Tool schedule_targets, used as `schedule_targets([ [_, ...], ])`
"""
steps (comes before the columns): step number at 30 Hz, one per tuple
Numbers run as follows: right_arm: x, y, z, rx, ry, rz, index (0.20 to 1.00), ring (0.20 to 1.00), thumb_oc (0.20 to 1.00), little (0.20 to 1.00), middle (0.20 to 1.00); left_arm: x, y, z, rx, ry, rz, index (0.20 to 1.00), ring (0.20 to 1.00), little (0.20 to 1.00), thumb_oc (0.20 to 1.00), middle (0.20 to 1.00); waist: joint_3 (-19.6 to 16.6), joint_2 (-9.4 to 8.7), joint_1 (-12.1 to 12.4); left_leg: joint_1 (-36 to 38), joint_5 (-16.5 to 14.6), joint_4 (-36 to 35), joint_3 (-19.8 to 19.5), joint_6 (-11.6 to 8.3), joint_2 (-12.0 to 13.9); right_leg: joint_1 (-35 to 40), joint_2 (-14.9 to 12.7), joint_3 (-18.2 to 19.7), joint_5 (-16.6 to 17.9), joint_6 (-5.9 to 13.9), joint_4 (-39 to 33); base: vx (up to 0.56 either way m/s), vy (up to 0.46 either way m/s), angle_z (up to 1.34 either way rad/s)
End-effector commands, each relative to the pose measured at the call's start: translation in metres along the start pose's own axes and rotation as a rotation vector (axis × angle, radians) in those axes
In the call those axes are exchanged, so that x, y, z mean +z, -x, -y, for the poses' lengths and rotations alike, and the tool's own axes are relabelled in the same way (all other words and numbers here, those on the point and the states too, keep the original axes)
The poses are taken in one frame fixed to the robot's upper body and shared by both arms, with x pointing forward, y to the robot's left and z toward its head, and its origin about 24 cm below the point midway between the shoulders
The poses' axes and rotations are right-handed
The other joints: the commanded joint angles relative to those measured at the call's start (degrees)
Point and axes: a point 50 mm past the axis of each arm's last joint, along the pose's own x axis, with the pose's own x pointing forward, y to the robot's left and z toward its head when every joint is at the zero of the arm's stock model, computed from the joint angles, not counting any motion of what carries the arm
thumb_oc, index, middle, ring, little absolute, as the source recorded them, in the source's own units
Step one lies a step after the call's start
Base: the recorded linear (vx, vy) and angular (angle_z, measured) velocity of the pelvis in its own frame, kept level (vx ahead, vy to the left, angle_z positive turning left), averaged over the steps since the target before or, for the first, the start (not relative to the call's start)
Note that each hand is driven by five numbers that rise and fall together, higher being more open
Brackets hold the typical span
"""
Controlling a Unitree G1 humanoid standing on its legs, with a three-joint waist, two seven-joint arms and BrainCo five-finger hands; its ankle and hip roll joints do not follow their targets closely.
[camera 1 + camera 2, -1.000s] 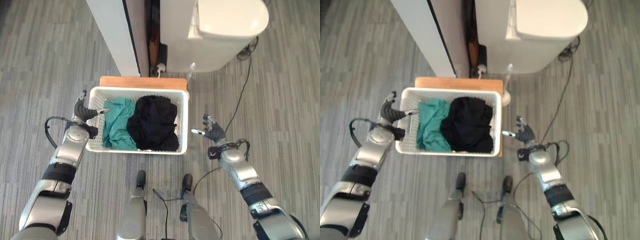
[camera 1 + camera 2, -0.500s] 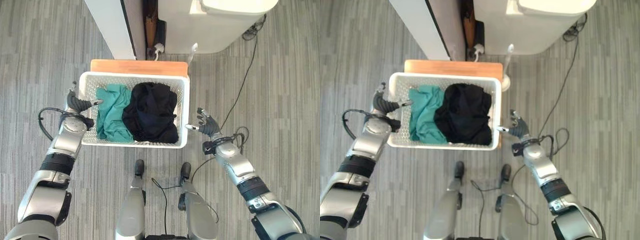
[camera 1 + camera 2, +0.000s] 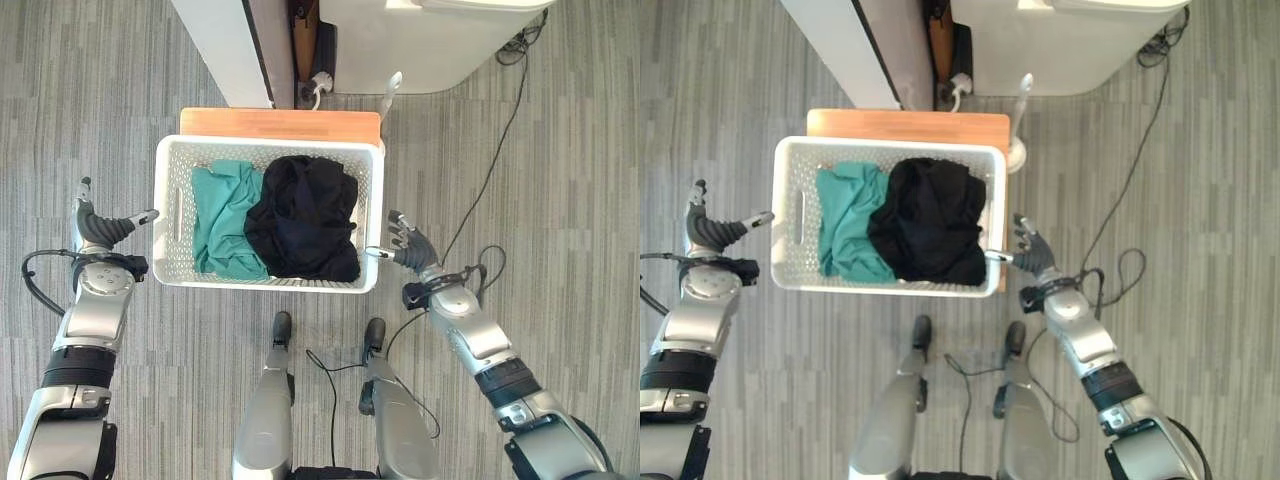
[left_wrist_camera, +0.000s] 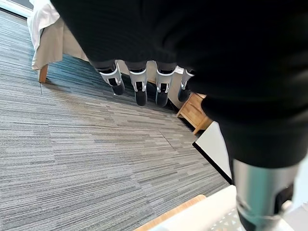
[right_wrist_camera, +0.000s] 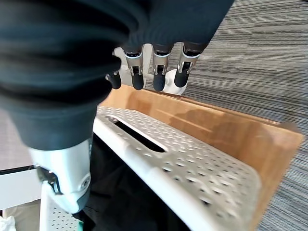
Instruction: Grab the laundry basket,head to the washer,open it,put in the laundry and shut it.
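Basket [image 3: 268,280] of clothes [image 3: 300,215] on a wooden stand [image 3: 280,124]. Left hand [image 3: 95,228] open beside its left end, holding nothing. Right hand [image 3: 408,250] open at its right end, empty.

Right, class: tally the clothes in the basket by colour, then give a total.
Teal garment: 1
Black garment: 1
Total: 2 in the basket

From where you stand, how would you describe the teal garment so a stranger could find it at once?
Look at the white perforated laundry basket above the grey floor, resting on a wooden stand. The teal garment lies crumpled in the basket's half nearer the left hand. Its neighbour, the black garment, is larger and dark.
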Motion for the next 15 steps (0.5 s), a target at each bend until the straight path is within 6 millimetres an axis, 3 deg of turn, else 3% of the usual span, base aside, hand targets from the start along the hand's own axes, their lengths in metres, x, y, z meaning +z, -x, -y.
schedule_targets([
  [1,0.009,0.008,-0.003,0.023,-0.017,0.063,1.0,1.0,1.0,1.0,1.0,-0.001,-0.004,-0.018,0.074,-0.02,0.022,1.0,1.0,1.0,1.0,1.0,-3.02,-0.56,-0.07,-4.36,-1.14,3.01,0.18,1.84,-0.44,-5.36,-2.55,2.55,-4.15,-0.15,7.25,0.02,0.011,-0.04],
  [7,0.017,0.008,-0.012,0.051,-0.07,0.105,1.0,1.0,1.0,1.0,1.0,-0.016,-0.003,0.006,0.027,0.017,-0.066,1.0,1.0,1.0,1.0,1.0,-2.36,-1.25,-0.64,-4.8,-1.35,3.51,0.29,1.81,-0.43,-5.91,-2.54,2.68,-4.33,-0.11,7.62,0.0,0.005,-0.05],
  [11,0.031,0.004,-0.016,0.069,-0.092,0.153,1.0,1.0,1.0,1.0,1.0,-0.006,-0.009,0.022,-0.025,0.154,-0.086,1.0,1.0,1.0,1.0,1.0,-1.42,-1.49,-1.03,-6.64,-0.76,4.08,0.13,1.71,-0.43,-7.36,-2.54,2.62,-4.03,-0.04,7.89,0.0,0.0,0.0],
  [15,0.045,0.003,-0.017,0.077,-0.111,0.209,1.0,1.0,1.0,1.0,1.0,0.01,-0.02,0.025,-0.042,0.193,-0.077,1.0,1.0,1.0,1.0,1.0,-0.55,-1.91,-1.34,-8.51,-0.25,4.61,-0.01,1.59,-0.18,-8.74,-2.49,2.25,-3.69,0.13,7.93,0.0,0.0,0.0],
])
